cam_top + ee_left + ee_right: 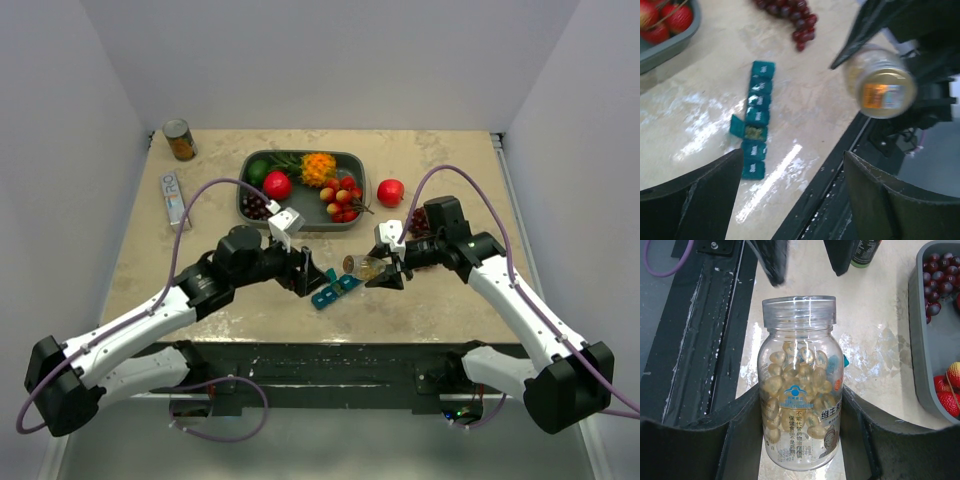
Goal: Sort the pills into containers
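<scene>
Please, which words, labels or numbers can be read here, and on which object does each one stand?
"维生素": label of the clear pill bottle; the smaller Chinese lines beside it read "保健食品不是药物" and "不能代替药物治疗疾病".
The orange sticker on that bottle's base: blurred.
White marks on the teal pill organiser lids: blurred.
Print on the white flat device: too small.
Label on the can: too small.

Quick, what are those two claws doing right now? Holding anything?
Left gripper: open, holding nothing.
Right gripper: closed on the clear pill bottle.
</scene>
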